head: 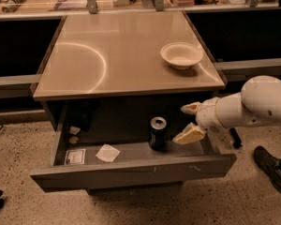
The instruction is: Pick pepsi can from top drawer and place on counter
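The drawer (131,172) is pulled open, so that part is done (nothing needs opening). The can (158,133) stands upright inside it, toward the front, and it has not been lifted.

The end effector (190,122) reaches in from the side at the level of the can. Its two fingers are spread wide, one high and one low, and there is nothing between them. The can sits just ahead of the fingertips, near them but apart, with a small gap that I judge has yet to be closed.

So the task looks early on: the approach is nearly made, while the grasp, the lift out of the drawer and the setting down are all left to do.

The table (122,50) lies above the end effector and has plenty of bare surface. A white bowl (181,55) sits on it, almost straight above the fingers. Farther ahead of the end effector, past the can, a paper scrap (107,153) and a label (75,156) lie flat on the drawer floor, well away from the grasp.
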You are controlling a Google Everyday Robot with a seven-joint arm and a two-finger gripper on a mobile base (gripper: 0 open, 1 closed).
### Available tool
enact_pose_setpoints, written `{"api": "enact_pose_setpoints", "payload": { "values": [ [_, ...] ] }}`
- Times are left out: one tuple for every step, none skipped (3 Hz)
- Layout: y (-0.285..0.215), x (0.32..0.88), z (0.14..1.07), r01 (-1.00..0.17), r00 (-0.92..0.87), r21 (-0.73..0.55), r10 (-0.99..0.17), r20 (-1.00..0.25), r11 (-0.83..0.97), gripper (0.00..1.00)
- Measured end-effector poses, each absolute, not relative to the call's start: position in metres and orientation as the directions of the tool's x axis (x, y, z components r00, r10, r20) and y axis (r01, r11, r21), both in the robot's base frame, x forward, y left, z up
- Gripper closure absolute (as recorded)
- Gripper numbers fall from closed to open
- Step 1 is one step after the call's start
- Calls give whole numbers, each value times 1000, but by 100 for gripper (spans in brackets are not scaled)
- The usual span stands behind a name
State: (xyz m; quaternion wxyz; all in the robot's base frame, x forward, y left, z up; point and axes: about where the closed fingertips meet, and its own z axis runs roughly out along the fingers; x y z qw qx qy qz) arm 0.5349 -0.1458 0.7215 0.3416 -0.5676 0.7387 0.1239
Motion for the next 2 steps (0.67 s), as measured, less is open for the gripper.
{"api": "enact_pose_setpoints", "payload": {
  "values": [
    [-130, 538, 708, -934, -109, -187, -743, -660, 303, 34],
    [-112, 540, 696, -948, -93, -167, -737, -669, 271, 33]
  ]
}}
